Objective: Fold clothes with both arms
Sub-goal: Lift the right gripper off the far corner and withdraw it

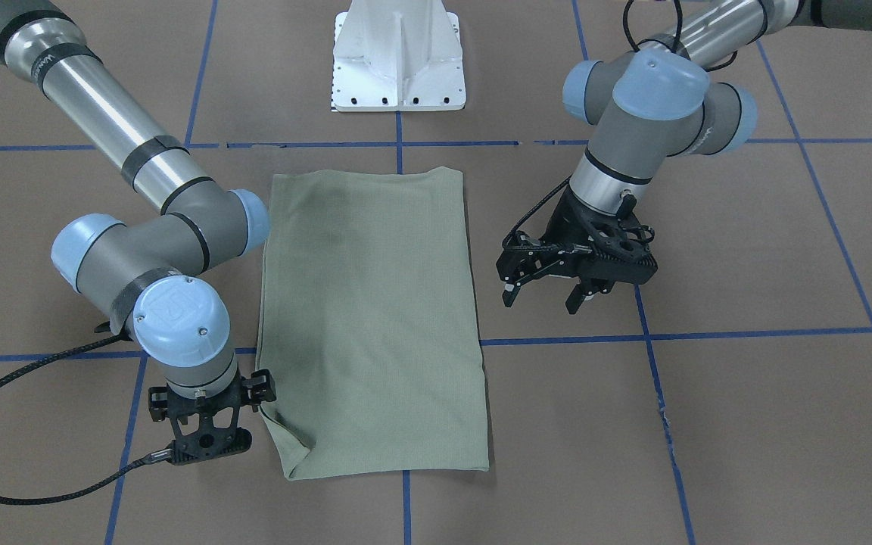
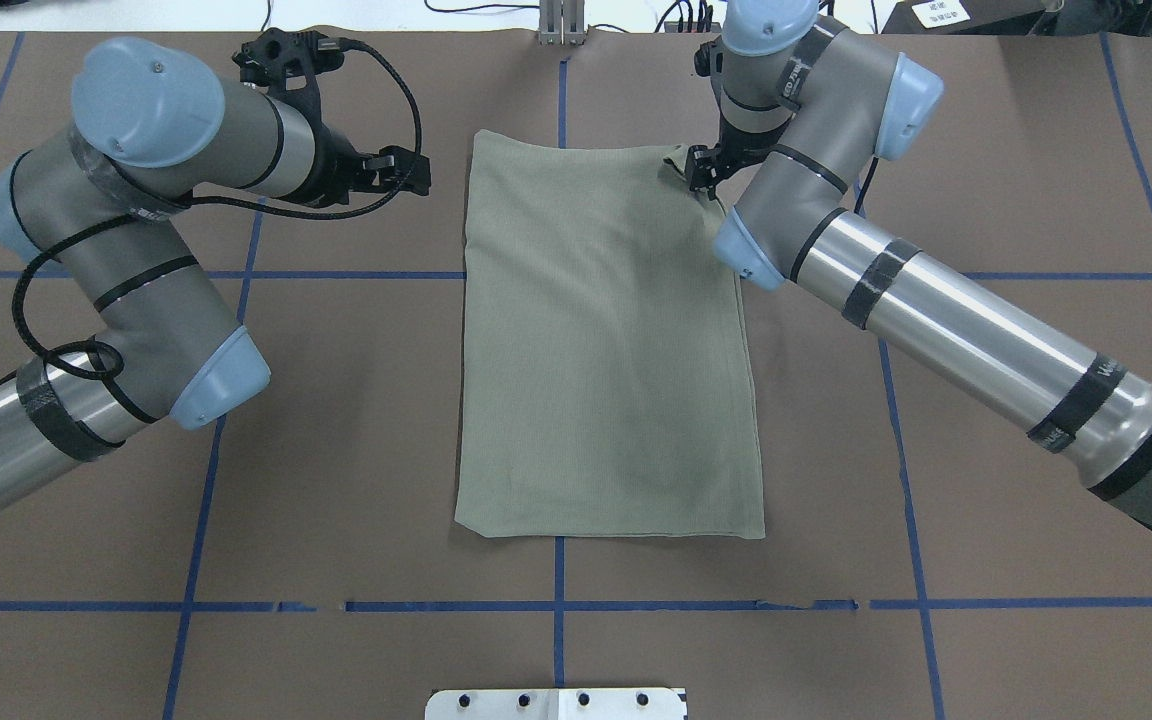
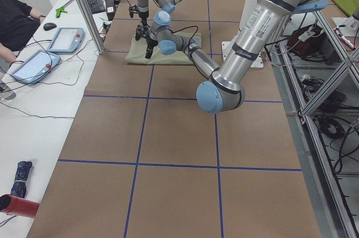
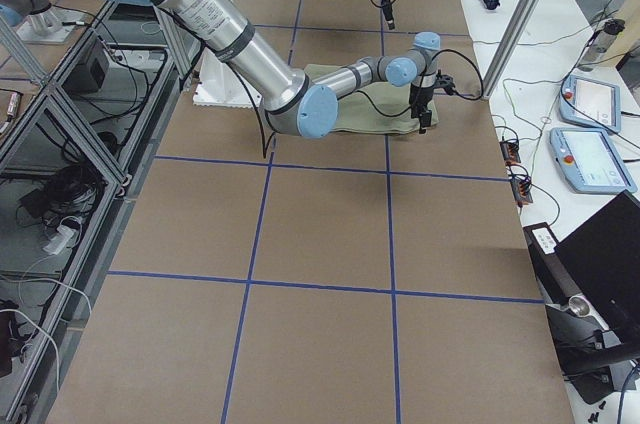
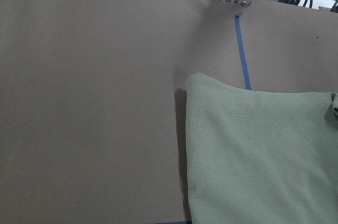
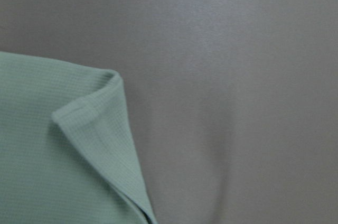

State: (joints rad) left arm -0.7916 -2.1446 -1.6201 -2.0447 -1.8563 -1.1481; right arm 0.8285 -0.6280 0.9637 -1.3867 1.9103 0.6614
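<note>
We see one green cloth point(image 1: 372, 318), one corner turned over, flat mid-table point(image 1: 708, 424). Two grippers here: the left gripper point(image 1: 542, 297) hangs spread wide and holds nothing, near the cloth's long edge. The right gripper point(image 2: 701, 175) is at a far corner, open and holding nothing.

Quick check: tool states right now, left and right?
Left tool: open, holding nothing, beside the cloth.
Right tool: at the cloth's far corner; open, holding nothing.
</note>
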